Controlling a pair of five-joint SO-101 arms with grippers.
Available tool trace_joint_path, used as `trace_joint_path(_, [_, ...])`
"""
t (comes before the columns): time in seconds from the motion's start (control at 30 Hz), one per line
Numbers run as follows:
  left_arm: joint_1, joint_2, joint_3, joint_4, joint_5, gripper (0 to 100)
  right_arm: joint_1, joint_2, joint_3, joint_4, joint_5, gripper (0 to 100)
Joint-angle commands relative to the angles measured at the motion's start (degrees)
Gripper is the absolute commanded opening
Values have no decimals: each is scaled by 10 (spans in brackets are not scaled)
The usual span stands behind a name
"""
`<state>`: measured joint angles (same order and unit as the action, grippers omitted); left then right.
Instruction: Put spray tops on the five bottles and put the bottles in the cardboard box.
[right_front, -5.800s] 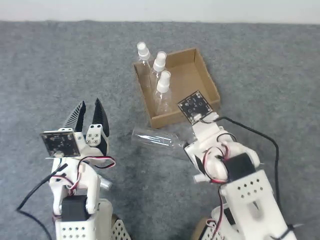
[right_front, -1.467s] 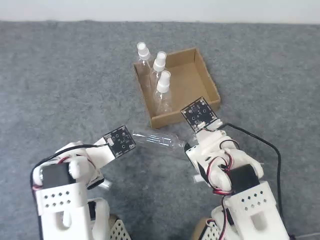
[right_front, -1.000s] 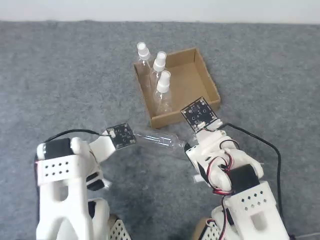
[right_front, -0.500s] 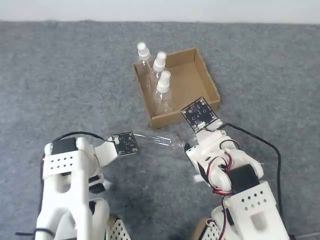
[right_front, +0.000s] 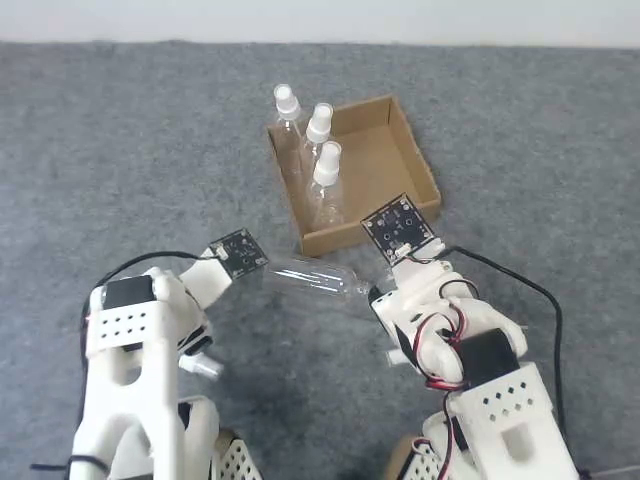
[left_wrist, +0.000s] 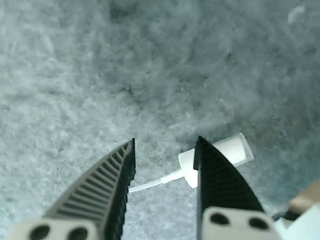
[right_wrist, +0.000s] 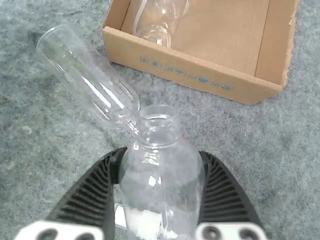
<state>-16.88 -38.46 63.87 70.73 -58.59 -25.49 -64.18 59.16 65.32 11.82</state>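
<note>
A brown cardboard box (right_front: 378, 160) sits on the grey carpet (right_front: 130, 150) at 12 o'clock from the two arms. Three clear bottles with white spray tops (right_front: 327, 165) stand in a row along the box's 9 o'clock wall.

The right gripper (right_wrist: 161, 156), at 6 o'clock from the box, pinches an upright clear plastic bottle with no top (right_wrist: 160, 170). One black finger is pressed against each side of the bottle's body, and its open neck points up.

A second clear topless bottle (right_front: 310, 278) lies on its side on the carpet at 6 o'clock from the box's near wall. Its neck end is just beside the held bottle's neck, and its base points toward 9 o'clock.

The left gripper (left_wrist: 165, 145) hangs at 8 o'clock from the box with its fingers spread and nothing between them. It points down at the carpet. A white spray top with a thin dip tube (left_wrist: 232, 149) lies on its side below it, partly behind one finger.
</note>
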Motion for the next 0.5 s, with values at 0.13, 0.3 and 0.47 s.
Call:
trace_joint_path(0.13, [-1, 2, -8, 2, 17, 171, 2, -19, -4, -7, 1, 66])
trace_joint_path(0.3, [2, 4, -64, 103, -30, 171, 2, -19, -4, -7, 1, 66])
trace_joint_path(0.47, [4, 4, -143, 191, -37, 171, 2, -19, -4, -7, 1, 66])
